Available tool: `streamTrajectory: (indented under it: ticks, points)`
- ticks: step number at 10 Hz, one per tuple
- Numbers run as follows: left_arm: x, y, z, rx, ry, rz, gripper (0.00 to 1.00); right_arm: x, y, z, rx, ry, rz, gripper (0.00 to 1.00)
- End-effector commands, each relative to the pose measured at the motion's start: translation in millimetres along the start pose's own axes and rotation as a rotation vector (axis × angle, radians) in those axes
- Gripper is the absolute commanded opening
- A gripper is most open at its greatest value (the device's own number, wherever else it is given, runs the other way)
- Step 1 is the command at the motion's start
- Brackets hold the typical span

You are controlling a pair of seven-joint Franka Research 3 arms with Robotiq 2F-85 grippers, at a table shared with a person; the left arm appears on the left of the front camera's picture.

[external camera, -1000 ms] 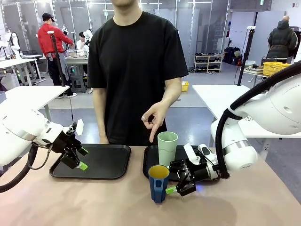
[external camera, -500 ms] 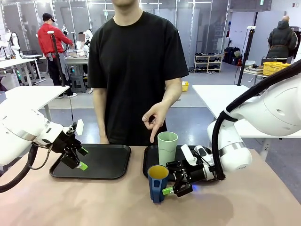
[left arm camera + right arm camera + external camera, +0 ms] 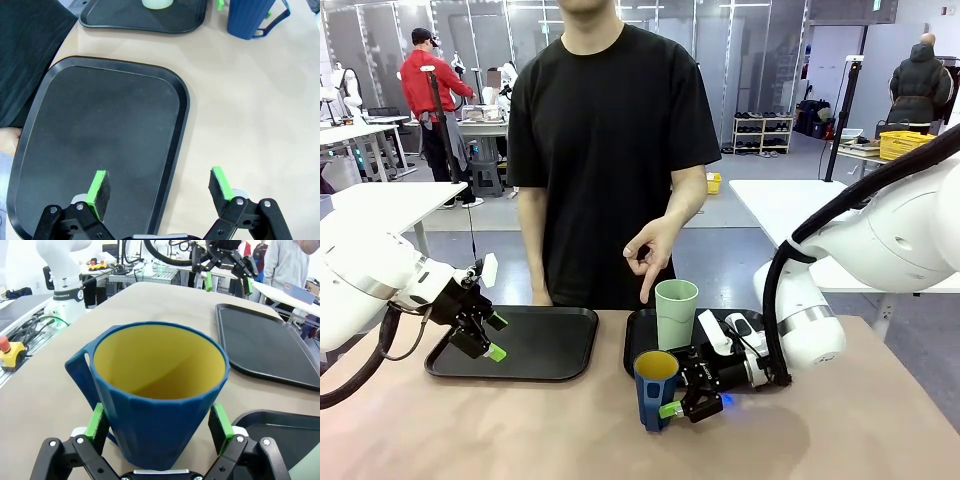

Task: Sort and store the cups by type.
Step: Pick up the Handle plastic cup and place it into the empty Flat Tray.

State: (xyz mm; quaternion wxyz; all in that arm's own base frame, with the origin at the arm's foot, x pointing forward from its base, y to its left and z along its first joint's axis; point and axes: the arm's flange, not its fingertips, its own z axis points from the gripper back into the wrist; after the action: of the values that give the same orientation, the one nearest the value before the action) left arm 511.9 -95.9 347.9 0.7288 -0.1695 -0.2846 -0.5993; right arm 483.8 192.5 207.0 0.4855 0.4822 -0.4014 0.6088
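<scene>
Since the earlier frame, the right gripper [image 3: 672, 400] has been advanced leftward until the dark blue mug [image 3: 656, 389] stands between its spread fingers; in the right wrist view the green pads [image 3: 220, 421] flank the mug [image 3: 159, 390] on both sides, and whether they touch it cannot quite be judged. No brand, label or writing can be read on either cup. The mug rests on the bench [image 3: 520, 430], just in front of the right tray [image 3: 638, 345], where the mint-green tumbler [image 3: 676, 314] stands upright. A person's hand [image 3: 648, 255] is held above the tumbler, one finger pointed down. The left gripper [image 3: 492, 337] is unchanged, held open and empty over the left tray [image 3: 555, 345].
</scene>
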Motion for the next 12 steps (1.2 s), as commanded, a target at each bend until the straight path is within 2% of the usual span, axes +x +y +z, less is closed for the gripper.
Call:
streamTrajectory:
  ticks: [1, 5, 6, 7, 8, 9, 10, 11, 12]
  points:
    - [1.1, 0.5, 1.2, 0.003, -0.001, -0.007, 1.00, -3.8, -4.5, -11.8, 0.006, -0.021, 0.051, 1.00]
    - [1.1, 0.5, 1.2, 0.003, -0.001, -0.007, 1.00, -5.9, -5.0, -16.3, 0.020, -0.032, 0.053, 1.00]
    - [1.1, 0.5, 1.2, 0.003, -0.001, -0.007, 1.00, -5.4, -3.7, -15.5, 0.026, -0.035, 0.064, 0.85]
    - [1.1, 0.5, 1.2, 0.003, -0.001, -0.007, 1.00, -4.2, -2.3, -14.7, 0.027, -0.042, 0.066, 0.85]
    - [1.1, 0.5, 1.2, 0.003, -0.001, -0.007, 1.00, -1.6, -0.6, -14.9, 0.039, -0.040, 0.062, 0.70]
    - [1.1, 0.5, 1.2, 0.003, -0.001, -0.007, 1.00, 5.5, 2.5, -15.6, 0.031, -0.042, 0.064, 0.69]
    - [1.1, 0.5, 1.2, 0.003, -0.001, -0.007, 1.00, 14.5, 6.6, -17.3, 0.035, -0.027, 0.074, 0.55]
    - [1.1, 0.5, 1.2, 0.003, -0.001, -0.007, 1.00, 24.3, 10.9, -18.9, 0.024, -0.025, 0.074, 0.54]
    - [1.1, 0.5, 1.2, 0.003, -0.001, -0.007, 1.00, 33.3, 14.3, -19.9, 0.016, -0.014, 0.076, 0.40]
